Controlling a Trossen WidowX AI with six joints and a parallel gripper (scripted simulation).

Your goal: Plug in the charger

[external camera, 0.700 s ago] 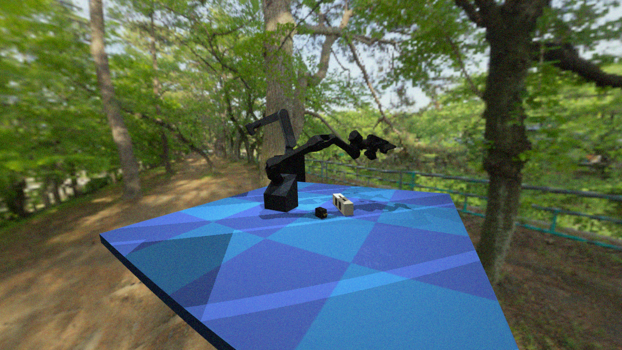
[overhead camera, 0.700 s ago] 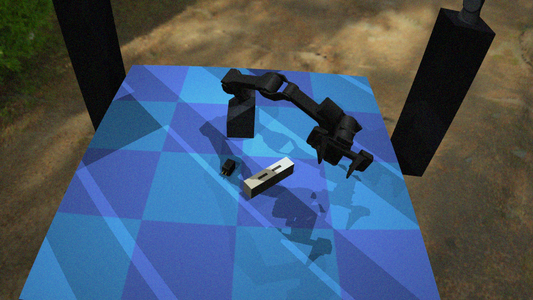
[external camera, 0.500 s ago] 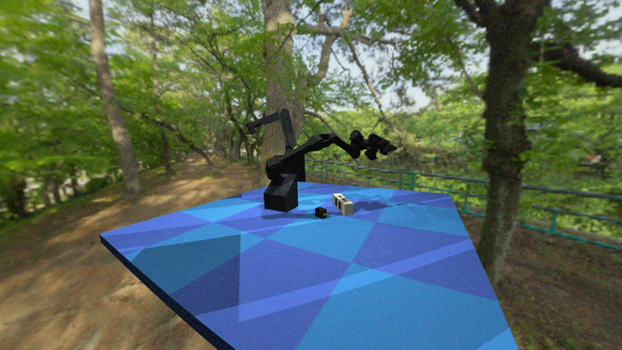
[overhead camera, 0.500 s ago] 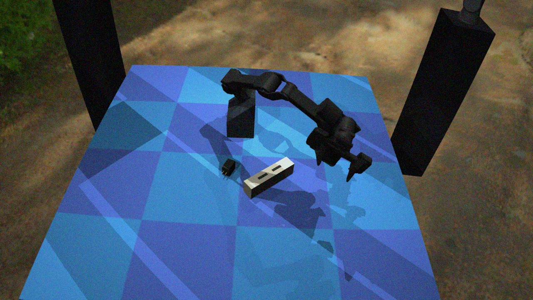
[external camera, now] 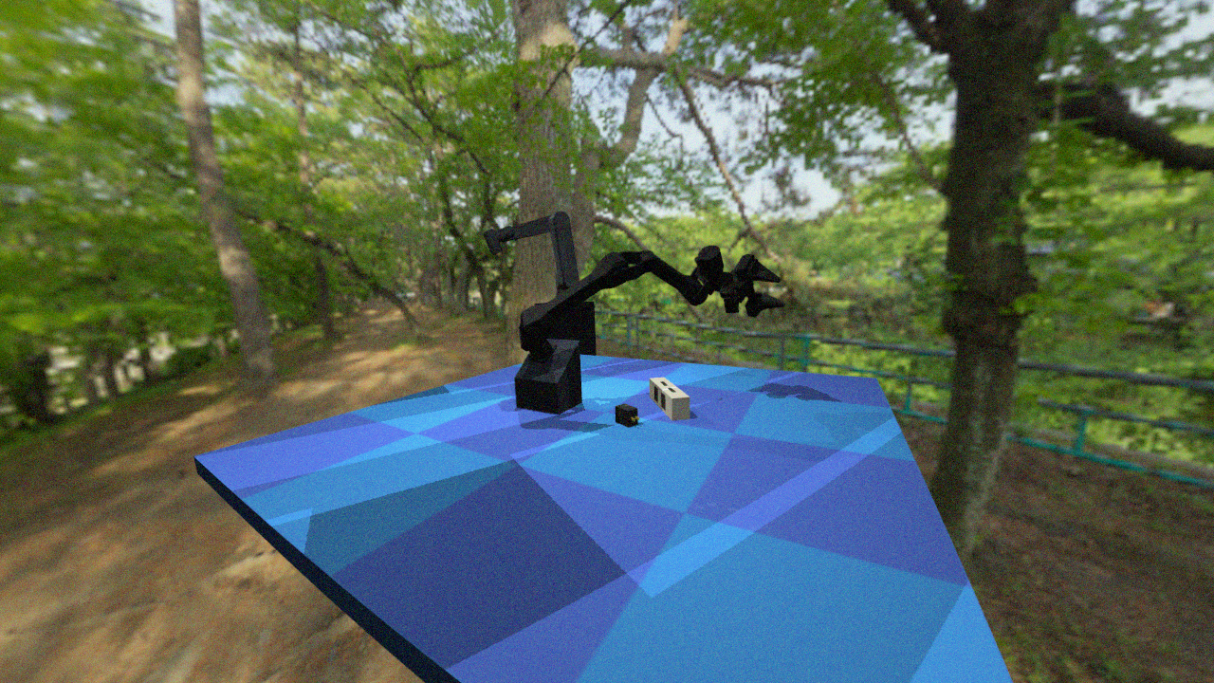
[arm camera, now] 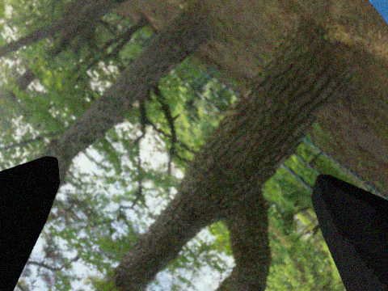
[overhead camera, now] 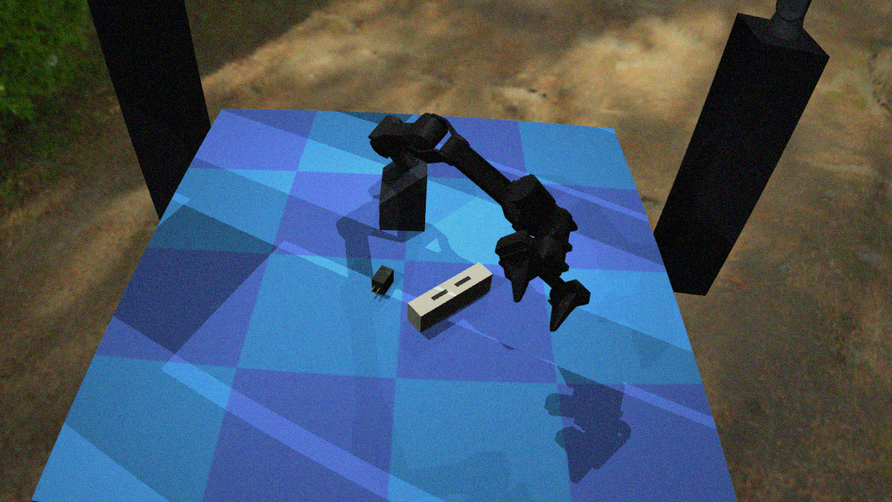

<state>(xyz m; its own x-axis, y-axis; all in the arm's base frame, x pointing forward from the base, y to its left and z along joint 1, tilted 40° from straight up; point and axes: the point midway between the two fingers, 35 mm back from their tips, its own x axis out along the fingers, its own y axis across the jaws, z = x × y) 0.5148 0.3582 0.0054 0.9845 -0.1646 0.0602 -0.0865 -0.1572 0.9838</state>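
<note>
Right of centre, top view: gripper [overhead camera: 537, 309] high, jaws apart, empty. Charger [overhead camera: 382, 280] left of power strip [overhead camera: 450, 295], prongs toward lower frame. Descend squarely over body; grasp sides, prongs free.
</note>
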